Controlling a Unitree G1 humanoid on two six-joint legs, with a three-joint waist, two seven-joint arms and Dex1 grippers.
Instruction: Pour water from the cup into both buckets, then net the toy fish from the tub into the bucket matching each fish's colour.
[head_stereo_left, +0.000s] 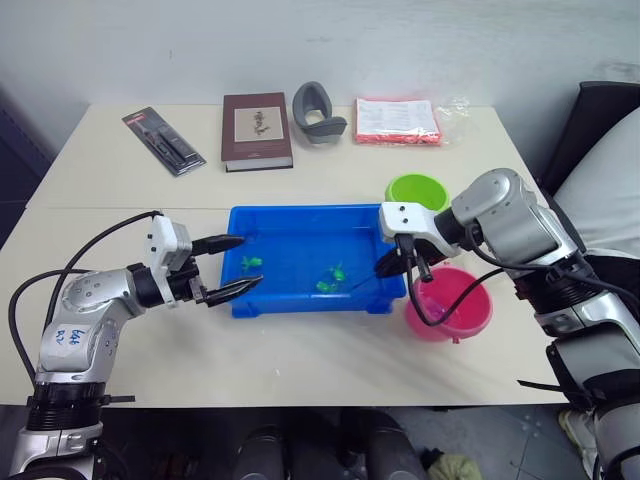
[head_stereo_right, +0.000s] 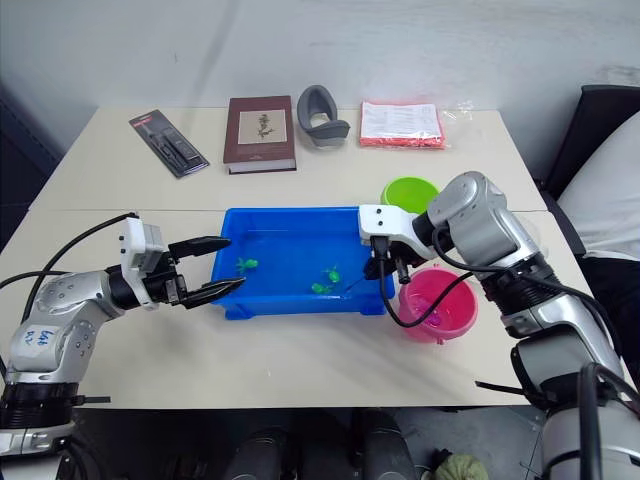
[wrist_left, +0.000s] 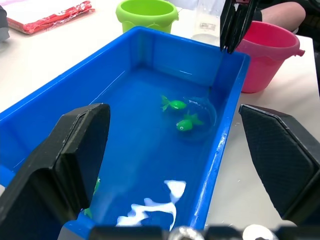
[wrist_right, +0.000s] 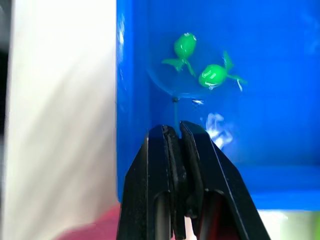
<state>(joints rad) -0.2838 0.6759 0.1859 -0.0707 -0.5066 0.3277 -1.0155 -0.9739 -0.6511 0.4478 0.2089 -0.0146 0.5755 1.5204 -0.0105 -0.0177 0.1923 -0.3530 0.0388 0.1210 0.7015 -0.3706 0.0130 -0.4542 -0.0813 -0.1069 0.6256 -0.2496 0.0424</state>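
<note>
Black fingers of the right gripper (wrist_right: 179, 132) are clenched on the thin dark handle of the net (wrist_left: 201, 113). The handle slants down from the gripper at the tub's right end into the water. This hold suits scooping: the hoop sits low in the water while the gripper stays above the rim.

Two green toy fish (wrist_right: 200, 62) lie within or just over the hoop, close together, just ahead of the right gripper's tips. A third green fish (head_stereo_left: 250, 263) lies nearer the tub's left end, apart from the net.

The tub (head_stereo_left: 300, 217) sits mid-bench. The left gripper (head_stereo_left: 232, 266) hovers at its left end, fingers spread wide and holding nothing, seemingly placed to steady the tub.

The pink bucket (head_stereo_left: 455, 305) stands beside the tub's right end, just under the right arm. The green bucket (head_stereo_left: 418, 191) stands off the tub's far right corner, near the right gripper; judged the proper destination for the green fish. The cup (wrist_left: 209, 21) stands between the buckets.
</note>
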